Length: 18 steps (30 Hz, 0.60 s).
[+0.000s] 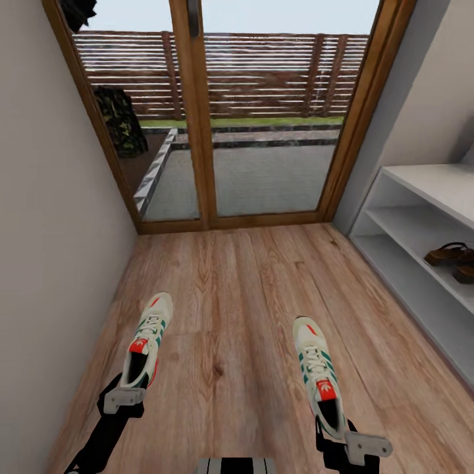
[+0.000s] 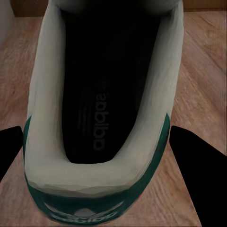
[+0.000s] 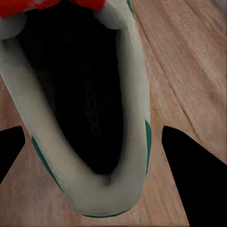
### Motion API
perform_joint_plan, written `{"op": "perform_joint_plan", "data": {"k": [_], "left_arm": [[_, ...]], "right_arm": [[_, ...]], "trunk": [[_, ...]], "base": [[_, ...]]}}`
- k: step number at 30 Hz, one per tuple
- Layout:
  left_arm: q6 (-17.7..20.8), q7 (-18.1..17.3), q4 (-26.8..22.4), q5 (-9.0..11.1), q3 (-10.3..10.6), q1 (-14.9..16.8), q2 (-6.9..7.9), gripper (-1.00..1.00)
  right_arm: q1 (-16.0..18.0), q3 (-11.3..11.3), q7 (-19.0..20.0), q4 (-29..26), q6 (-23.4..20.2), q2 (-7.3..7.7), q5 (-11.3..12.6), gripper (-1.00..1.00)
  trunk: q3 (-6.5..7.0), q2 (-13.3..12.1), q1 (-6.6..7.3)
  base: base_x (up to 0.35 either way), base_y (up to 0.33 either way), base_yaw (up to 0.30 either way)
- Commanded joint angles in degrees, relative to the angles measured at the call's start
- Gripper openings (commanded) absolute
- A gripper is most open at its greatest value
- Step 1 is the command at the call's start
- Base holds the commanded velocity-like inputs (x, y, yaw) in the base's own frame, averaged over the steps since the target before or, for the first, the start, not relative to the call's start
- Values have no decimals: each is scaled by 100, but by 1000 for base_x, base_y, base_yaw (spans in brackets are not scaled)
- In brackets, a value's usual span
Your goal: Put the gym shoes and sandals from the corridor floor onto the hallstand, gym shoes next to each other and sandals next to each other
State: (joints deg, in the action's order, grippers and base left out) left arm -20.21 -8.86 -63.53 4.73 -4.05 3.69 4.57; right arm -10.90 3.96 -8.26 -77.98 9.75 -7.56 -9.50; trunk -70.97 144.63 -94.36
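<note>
Counting from the glass door (image 1: 263, 112), two gym shoes were held above the corridor floor (image 1: 230, 296) and two sandals (image 1: 454, 258) sat on a tier of the hallstand (image 1: 421, 217), which stood to the right of the door. The left gym shoe (image 1: 146, 339) had its long axis running toward the door, toe tipped slightly rightward, heel toward the robot. The right gym shoe (image 1: 320, 374) also pointed its toe toward the door, angled a little leftward. The two shoes were well apart, both farther from the door than the sandals.

The left claw (image 1: 125, 399) stood at the left shoe's heel, its fingers (image 2: 196, 165) gripping the heel from either side. The right claw (image 1: 352, 442) stood likewise at the right shoe's heel, fingers (image 3: 194, 165) closed on it.
</note>
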Motion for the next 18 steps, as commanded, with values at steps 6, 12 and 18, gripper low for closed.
{"op": "perform_joint_plan", "data": {"k": [6,12,18], "left_arm": [[0,-3,-1,1,1,0,0,-100],[0,-2,-1,1,1,0,0,-100],[0,-3,-1,1,1,0,0,-100]], "right_arm": [[0,2,0,-2,0,0,9,-100],[0,5,0,-1,0,0,15,-100],[0,7,-2,-2,0,0,14,-100]], "trunk": [[0,0,0],[0,0,0],[0,0,0]], "base": [[11,0,-283],[3,0,-285],[1,0,-286]]}}
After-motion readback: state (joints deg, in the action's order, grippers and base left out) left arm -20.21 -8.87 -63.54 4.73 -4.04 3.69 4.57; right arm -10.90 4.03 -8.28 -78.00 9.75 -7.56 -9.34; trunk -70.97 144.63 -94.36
